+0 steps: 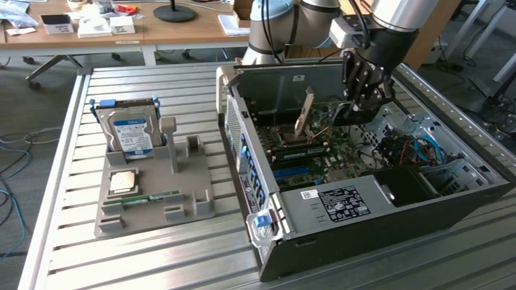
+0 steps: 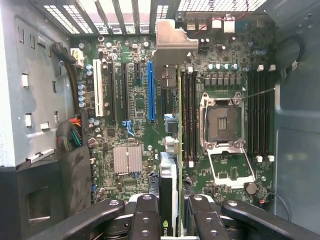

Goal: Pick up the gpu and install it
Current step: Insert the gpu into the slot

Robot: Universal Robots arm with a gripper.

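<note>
The gpu (image 2: 169, 165) is a thin card seen edge-on in the wrist view, with its silvery end bracket (image 2: 172, 42) toward the case's vented rear wall. My gripper (image 2: 170, 212) is shut on it, one black finger on each face. The card hangs above the green motherboard (image 2: 132, 107), over the strip between the long blue slot (image 2: 151, 92) and the black memory slots (image 2: 187, 115); whether it touches the board I cannot tell. In the exterior view my gripper (image 1: 363, 103) reaches down into the open PC case (image 1: 379, 205), with the dark gpu (image 1: 352, 113) below its fingers.
The CPU socket (image 2: 222, 120) stands open, its load plate (image 1: 305, 115) raised. The case's walls (image 2: 295, 125) and cables (image 1: 419, 148) crowd the board. At the exterior view's left, a grey holder (image 1: 153, 205) carries a hard drive (image 1: 133, 136), a CPU (image 1: 122, 181) and a RAM stick (image 1: 153, 198).
</note>
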